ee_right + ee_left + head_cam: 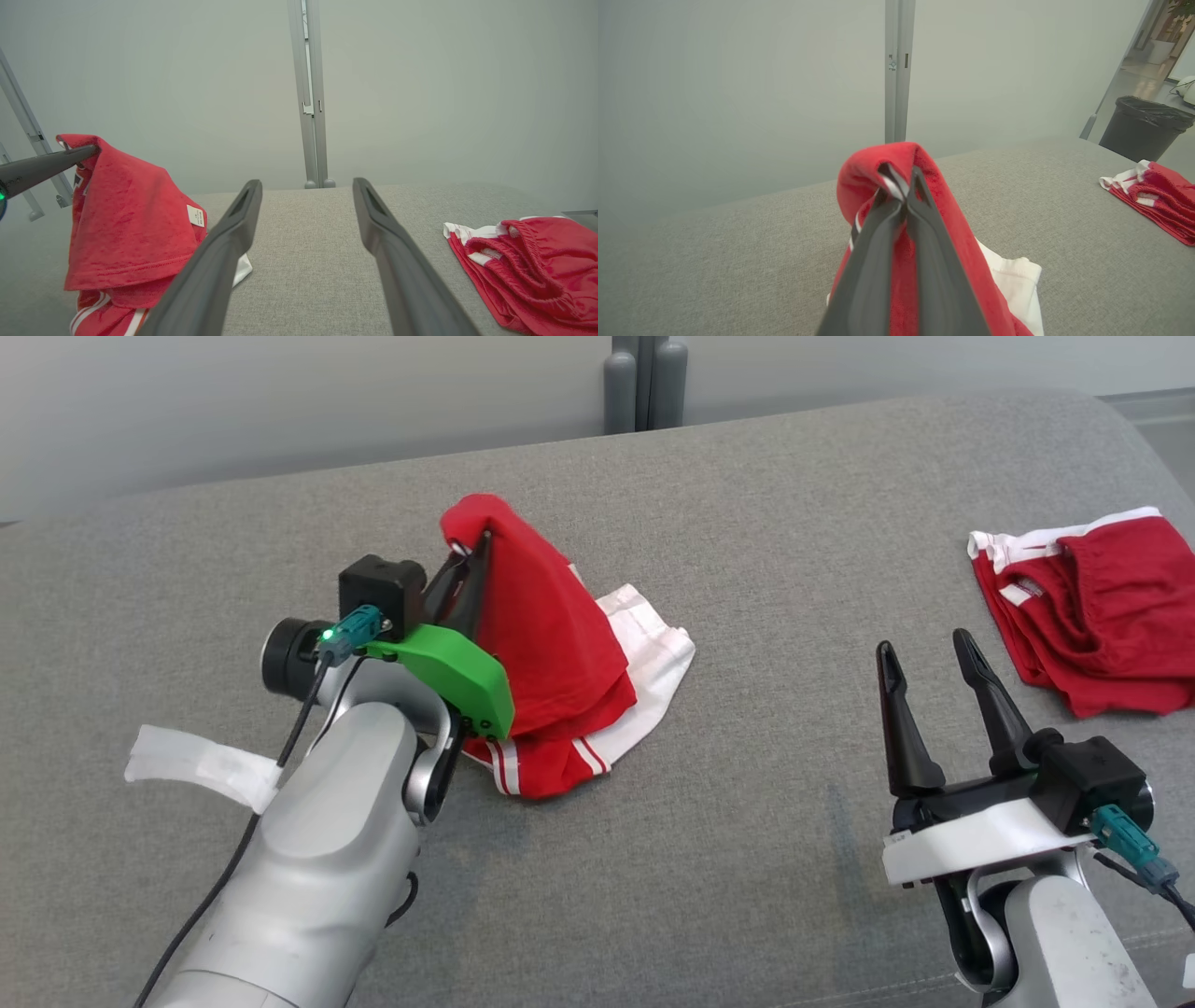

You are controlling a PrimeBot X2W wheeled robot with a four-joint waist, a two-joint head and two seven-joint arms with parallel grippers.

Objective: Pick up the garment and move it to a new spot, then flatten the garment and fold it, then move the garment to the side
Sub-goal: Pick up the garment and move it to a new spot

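A red garment point(546, 635) with white trim rises in a peak off the grey cushion point(747, 523), its lower folds still resting there. My left gripper point(473, 553) is shut on the top of that peak; the left wrist view shows the red garment point(943, 205) pinched between the closed left gripper point(901, 189) tips and draped over them. The same garment point(126, 219) hangs at the left of the right wrist view. Low on the right, my right gripper point(929, 658) stands open over bare cushion, nothing between its fingers point(233, 224).
A second red-and-white garment point(1088, 607) lies crumpled at the cushion's far right edge. A strip of white tape point(201, 763) sticks out beside my left forearm. A grey post point(644, 383) and pale wall stand behind. A black bin point(1143, 126) sits beyond the cushion's right end.
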